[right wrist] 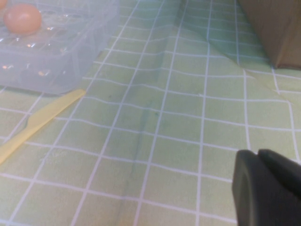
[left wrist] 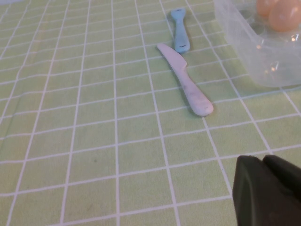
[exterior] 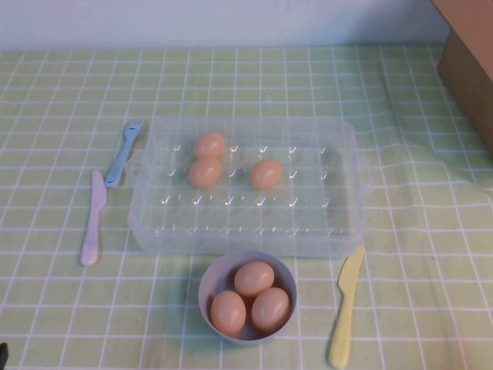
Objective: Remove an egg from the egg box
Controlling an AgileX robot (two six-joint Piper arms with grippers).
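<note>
The clear egg box (exterior: pixel 339 231) lies in the middle of the table and holds three tan eggs: two touching at its back left (exterior: pixel 209 144) (exterior: pixel 206 173) and one near the middle (exterior: pixel 266 174). Only the tip of my left gripper shows in the high view, at the bottom left edge. My left gripper (left wrist: pixel 263 158) is shut and empty, low over the cloth left of the box (left wrist: pixel 254 47), near the pink knife. My right gripper (right wrist: pixel 257 153) is shut and empty over the cloth right of the box (right wrist: pixel 61 70). An egg (right wrist: pixel 22 19) shows through the box wall.
A small grey-lilac bowl (exterior: pixel 203 287) with three more eggs stands in front of the box. A blue fork (exterior: pixel 123 153) and pink knife (exterior: pixel 92 220) lie left of it, a yellow knife (exterior: pixel 345 304) at the front right. A cardboard box (exterior: pixel 470 54) stands at the back right.
</note>
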